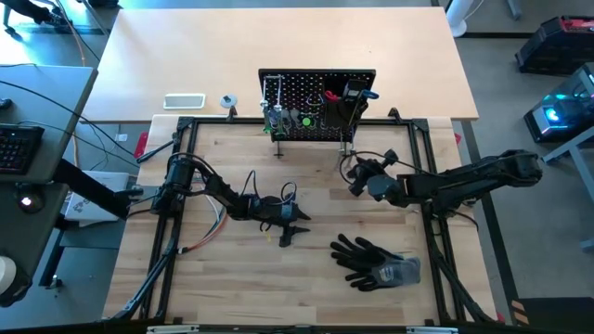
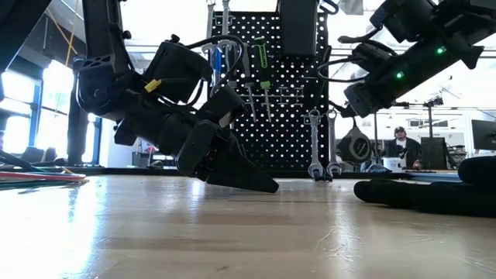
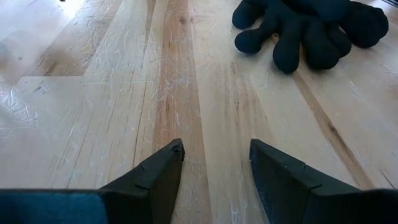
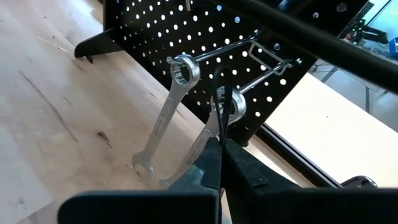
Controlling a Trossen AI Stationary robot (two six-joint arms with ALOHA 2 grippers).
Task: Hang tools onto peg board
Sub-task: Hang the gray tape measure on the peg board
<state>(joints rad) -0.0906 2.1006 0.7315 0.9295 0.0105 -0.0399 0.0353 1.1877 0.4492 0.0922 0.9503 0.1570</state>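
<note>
The black peg board (image 1: 316,93) stands upright at the table's far side, with drivers (image 2: 263,70) hanging on it and a black bin (image 2: 298,27) on its front. Two silver wrenches (image 4: 163,121) hang by their ring ends from wire pegs (image 4: 261,59) low on the board's right part. My right gripper (image 4: 221,146) is shut just in front of the second wrench (image 4: 235,107). My left gripper (image 3: 216,149) is open, low over the bare wood at the table's middle (image 1: 292,221), with nothing between its fingers. My right gripper's shut fingertips stand in front of the second wrench's shaft (image 4: 202,143), coming slanting down from the table's right. Whether they touch it, I cannot tell. That wrench hangs from its peg by the ring end.
Black gloves (image 1: 376,263) lie on the wood at the near right, ahead of my left gripper (image 3: 311,28). Coloured wires (image 2: 39,177) lie at the table's left. A black frame (image 1: 422,176) runs around the wooden work area.
</note>
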